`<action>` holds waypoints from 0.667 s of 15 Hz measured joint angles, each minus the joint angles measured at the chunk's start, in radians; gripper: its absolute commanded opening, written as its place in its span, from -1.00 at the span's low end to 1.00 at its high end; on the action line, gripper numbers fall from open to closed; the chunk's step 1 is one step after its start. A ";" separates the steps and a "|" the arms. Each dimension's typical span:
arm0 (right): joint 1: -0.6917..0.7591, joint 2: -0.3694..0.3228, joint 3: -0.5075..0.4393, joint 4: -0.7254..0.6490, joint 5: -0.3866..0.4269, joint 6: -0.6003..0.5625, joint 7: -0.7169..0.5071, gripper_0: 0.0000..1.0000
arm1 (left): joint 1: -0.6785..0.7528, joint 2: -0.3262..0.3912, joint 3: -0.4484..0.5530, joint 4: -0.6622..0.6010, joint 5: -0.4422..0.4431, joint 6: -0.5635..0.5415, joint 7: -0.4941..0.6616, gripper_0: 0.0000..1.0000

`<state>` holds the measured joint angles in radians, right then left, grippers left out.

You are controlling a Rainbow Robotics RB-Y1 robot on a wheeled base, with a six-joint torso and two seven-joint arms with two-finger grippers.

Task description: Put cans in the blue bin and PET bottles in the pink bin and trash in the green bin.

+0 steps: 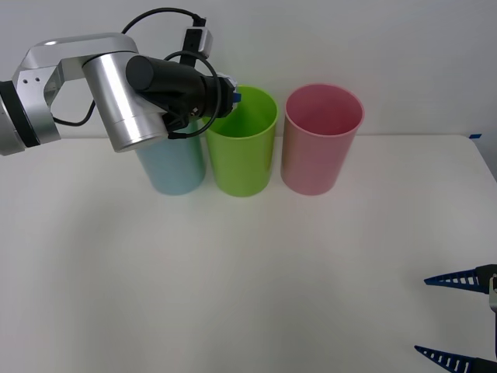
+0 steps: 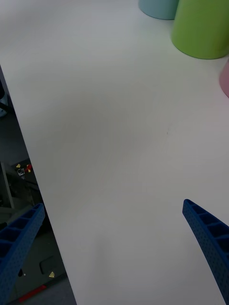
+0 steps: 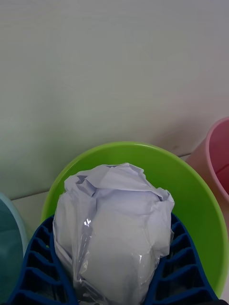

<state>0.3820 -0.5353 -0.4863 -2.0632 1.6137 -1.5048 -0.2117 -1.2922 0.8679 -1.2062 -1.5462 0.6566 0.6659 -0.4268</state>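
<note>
a white table (image 1: 233,272) is spanning the foreground, its far edge meeting a plain pale wall (image 1: 373,39); dark floor (image 2: 43,281) is showing beside the table's edge.

Bins on desk (image 1: 248,272): three, one of each colour. One blue bin (image 1: 172,167), one green bin (image 1: 242,148), one pink bin (image 1: 320,140). Trash (image 3: 114,228): one white crumpled wad, clamped in the left claw (image 3: 114,267). Claws: two, left and right claw (image 1: 458,318). Cans: zero counted. Bottles: zero counted.
</note>
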 measured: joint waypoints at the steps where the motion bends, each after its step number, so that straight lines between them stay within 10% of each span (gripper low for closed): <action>1: 0.000 0.000 0.000 0.000 0.000 0.000 0.000 1.00 | -0.001 -0.002 0.000 0.000 0.000 0.000 0.004 -1.00; 3: 0.000 0.000 0.000 0.000 0.000 0.000 0.000 1.00 | -0.005 -0.003 -0.001 0.000 0.013 0.000 0.014 -0.91; 6: 0.000 0.000 0.000 0.000 0.000 0.000 0.000 1.00 | -0.018 -0.003 -0.001 0.004 0.032 0.000 0.028 1.00; 10: 0.000 0.000 0.000 0.000 0.000 0.000 0.000 1.00 | -0.021 -0.004 0.000 0.005 0.032 -0.019 0.035 1.00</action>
<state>0.3820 -0.5353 -0.4863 -2.0632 1.6137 -1.5048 -0.2117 -1.3131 0.8636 -1.2059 -1.5416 0.6890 0.6468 -0.3914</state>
